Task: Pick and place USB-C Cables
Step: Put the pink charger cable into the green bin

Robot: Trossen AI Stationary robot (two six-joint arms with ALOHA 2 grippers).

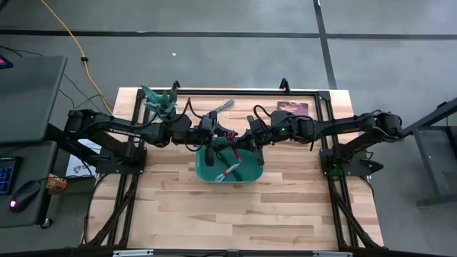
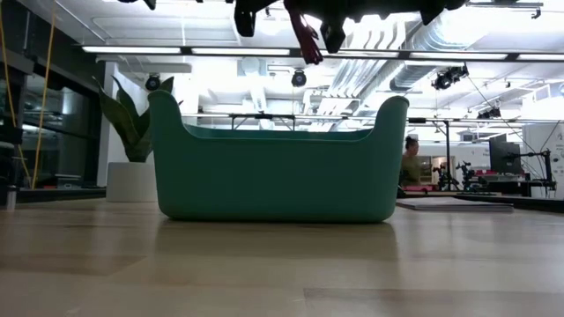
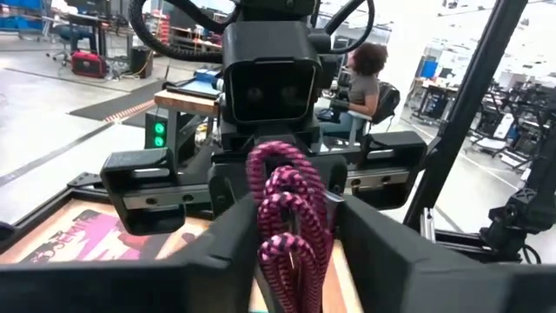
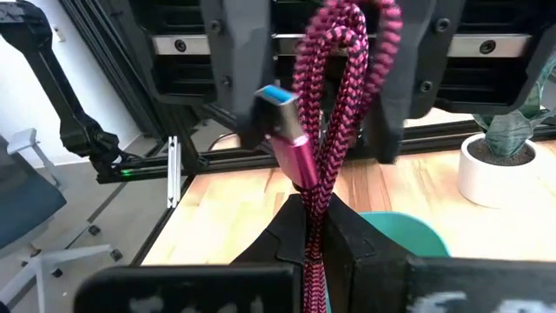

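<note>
While the right gripper (image 4: 314,228) stays out of the question as a carrier only in appearance, it is in fact clamped shut on the magenta-red USB-C cable (image 4: 334,96), whose braided loops rise between its fingers with the metal plug (image 4: 282,130) jutting to one side. Facing it, the left gripper (image 3: 291,235) has its fingers on either side of the same bundle; the loops sit between them, but whether they are pressing on the cable or merely bracketing it I cannot tell. Both grippers meet above the far rim of the teal bin (image 1: 251,174), which stands at the middle of the tabletop (image 1: 285,214), so the cable hangs in the air over the bin's far side rather than resting on anything. Holding it from two sides there looks like a hand-over or a steadying of the floppy bundle before a drop into the bin.

Inside the bin lie a white cable with a red band (image 1: 230,171) and what seems a dark green cable (image 1: 221,161). A grey cable (image 1: 223,106) lies on the tabletop near the far edge, behind the grippers. A potted plant (image 1: 163,100) stands towards the far left corner, and a magenta-printed card (image 1: 293,107) lies by the far edge on the right.
</note>
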